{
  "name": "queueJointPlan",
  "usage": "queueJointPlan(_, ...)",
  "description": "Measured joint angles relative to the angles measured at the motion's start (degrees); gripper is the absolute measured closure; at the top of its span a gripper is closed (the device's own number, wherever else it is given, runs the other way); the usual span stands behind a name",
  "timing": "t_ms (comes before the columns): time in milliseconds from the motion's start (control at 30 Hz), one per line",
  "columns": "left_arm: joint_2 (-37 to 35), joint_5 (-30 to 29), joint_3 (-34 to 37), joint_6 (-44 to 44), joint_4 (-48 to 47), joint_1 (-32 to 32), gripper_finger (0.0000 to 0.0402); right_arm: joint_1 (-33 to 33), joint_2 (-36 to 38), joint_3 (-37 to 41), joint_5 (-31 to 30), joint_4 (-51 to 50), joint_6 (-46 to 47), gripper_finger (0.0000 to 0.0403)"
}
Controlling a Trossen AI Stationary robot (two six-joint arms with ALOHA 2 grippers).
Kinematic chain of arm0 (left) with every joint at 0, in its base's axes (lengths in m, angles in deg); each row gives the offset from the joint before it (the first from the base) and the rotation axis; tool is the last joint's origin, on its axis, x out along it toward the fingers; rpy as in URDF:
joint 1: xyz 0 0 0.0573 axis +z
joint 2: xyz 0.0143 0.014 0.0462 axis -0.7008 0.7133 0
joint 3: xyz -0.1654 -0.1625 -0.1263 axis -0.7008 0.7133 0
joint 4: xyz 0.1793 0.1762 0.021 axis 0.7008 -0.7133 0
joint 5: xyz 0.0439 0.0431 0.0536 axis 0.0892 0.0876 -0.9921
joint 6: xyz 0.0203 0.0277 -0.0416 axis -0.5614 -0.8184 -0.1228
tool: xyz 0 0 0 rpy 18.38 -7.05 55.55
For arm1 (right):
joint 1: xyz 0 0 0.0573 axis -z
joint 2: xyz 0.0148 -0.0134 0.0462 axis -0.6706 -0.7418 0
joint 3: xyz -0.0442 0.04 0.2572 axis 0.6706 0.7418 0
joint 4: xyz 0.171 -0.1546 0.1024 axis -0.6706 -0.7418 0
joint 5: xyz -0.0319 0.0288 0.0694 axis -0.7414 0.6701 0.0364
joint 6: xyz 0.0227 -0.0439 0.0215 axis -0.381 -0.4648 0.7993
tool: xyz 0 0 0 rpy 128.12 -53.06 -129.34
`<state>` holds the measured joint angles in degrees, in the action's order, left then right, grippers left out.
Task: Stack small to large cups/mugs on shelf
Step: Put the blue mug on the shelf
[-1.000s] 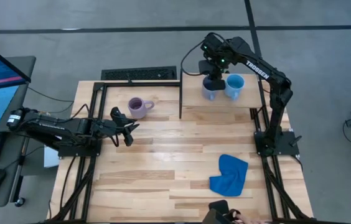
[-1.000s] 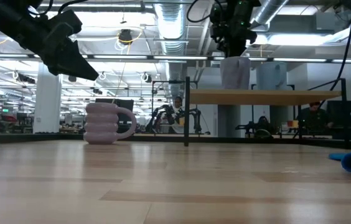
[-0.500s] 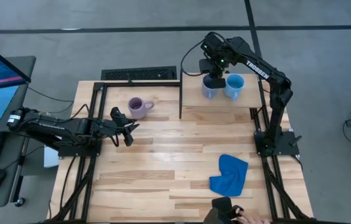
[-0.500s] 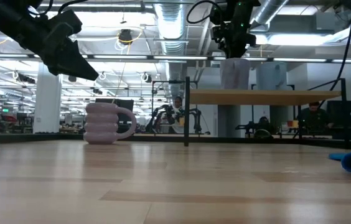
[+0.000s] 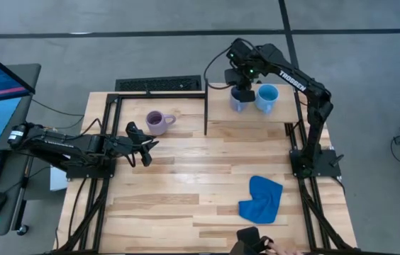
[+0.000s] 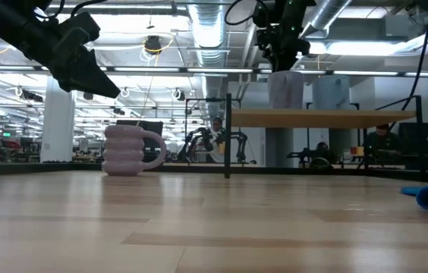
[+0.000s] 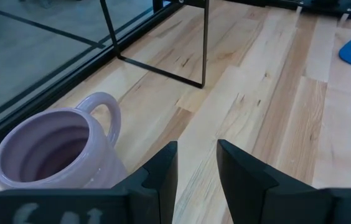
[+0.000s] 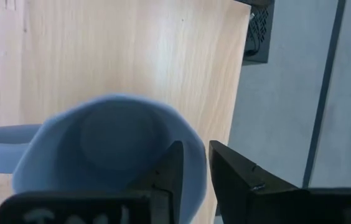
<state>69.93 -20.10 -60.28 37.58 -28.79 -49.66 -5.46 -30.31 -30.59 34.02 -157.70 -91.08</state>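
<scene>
The grey-blue mug (image 5: 239, 100) stands on the shelf (image 5: 218, 113) beside the light blue mug (image 5: 267, 98); the right gripper (image 8: 193, 163) is held just above it, fingers slightly parted and empty. The purple mug (image 5: 157, 122) is left on the table (image 5: 186, 177), near the left gripper (image 7: 196, 163), which is likewise narrowly parted around nothing.

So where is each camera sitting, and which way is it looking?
High view: above the table, looking straight down; both arms, left pincer, right pincer, shelf.
Low view: at tabletop height, looking across at the purple mug; arms come in from above.
Left wrist view: on the left arm, facing that purple mug; its own fingers show.
Right wrist view: on the right arm, looking down into the grey-blue mug.
Shared: the purple mug is in three views.
</scene>
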Motion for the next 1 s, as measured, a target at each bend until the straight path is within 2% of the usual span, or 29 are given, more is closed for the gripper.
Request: queueJointPlan(1000,0.0,0.04,0.02,0.0,-0.02,0.0,0.0298,-0.53,0.0,0.0,1.57,0.43,-0.07,0.0304)
